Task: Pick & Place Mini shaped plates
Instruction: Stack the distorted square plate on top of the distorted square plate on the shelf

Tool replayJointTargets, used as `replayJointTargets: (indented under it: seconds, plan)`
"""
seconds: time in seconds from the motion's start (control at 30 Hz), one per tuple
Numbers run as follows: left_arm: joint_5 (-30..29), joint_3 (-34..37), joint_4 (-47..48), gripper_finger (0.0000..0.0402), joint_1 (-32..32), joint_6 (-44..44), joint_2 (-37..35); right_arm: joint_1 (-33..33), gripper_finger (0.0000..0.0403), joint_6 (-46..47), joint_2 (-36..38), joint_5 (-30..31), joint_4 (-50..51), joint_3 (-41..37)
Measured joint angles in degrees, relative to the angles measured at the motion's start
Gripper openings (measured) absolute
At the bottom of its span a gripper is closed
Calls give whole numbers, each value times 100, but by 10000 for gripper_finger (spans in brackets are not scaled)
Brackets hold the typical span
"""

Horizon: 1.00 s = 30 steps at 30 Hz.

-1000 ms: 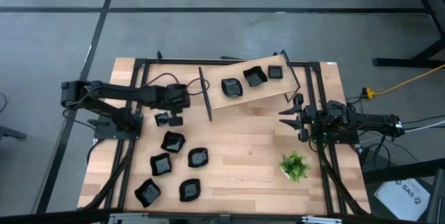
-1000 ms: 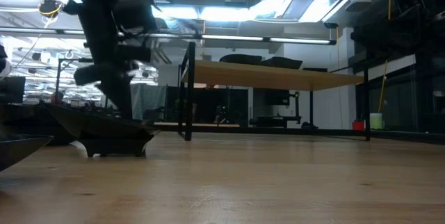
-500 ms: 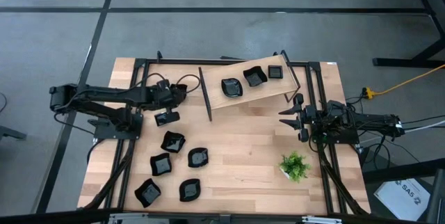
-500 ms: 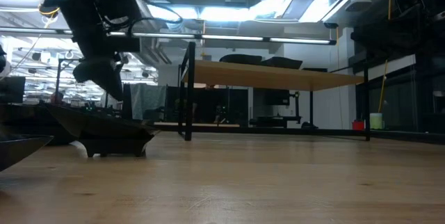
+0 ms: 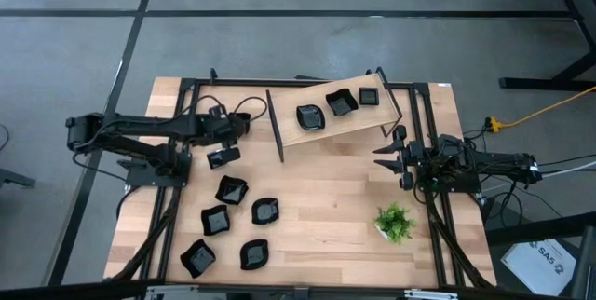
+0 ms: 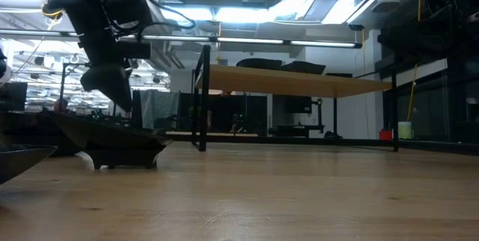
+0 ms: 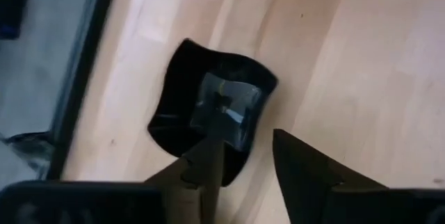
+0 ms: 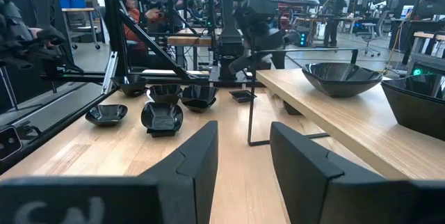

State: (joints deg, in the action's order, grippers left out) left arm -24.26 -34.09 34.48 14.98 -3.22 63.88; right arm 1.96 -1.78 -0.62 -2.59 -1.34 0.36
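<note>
A small glossy black square plate (image 5: 222, 157) (image 7: 212, 109) lies flat on the table at the far left. My left gripper (image 5: 226, 142) (image 7: 247, 161) hangs just above its edge, slanting down, open with nothing between the fingers. Several more black mini plates (image 5: 231, 189) lie on the table's near left. Three others (image 5: 308, 116) rest on a raised wooden board (image 5: 372, 118) at the far middle. My right gripper (image 5: 384, 156) (image 8: 243, 147) waits open and level at the table's right side.
Black metal frame rails (image 5: 279, 128) hold up the raised board and run along the table's sides. A small green plant (image 5: 395, 223) stands near the right front. Bare wood lies in the table's middle (image 5: 326, 188). People show in the room beyond the table (image 8: 132, 15).
My left gripper has risen and drawn back from the small square plate toward the table's far left corner. The plate stays flat on the table.
</note>
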Motion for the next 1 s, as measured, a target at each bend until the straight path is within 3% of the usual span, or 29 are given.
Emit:
replayJointTargets:
  seconds: [0.73,0.87,1.0]
  plan:
    - [125,0,-460,133,477,-759,1434,0,132,0,0,-2,0,0]
    - [170,0,-632,119,516,-803,1480,1,132,0,0,-1,0,0]
    - [131,0,-640,78,512,-816,1480,0,132,0,0,-1,0,0]
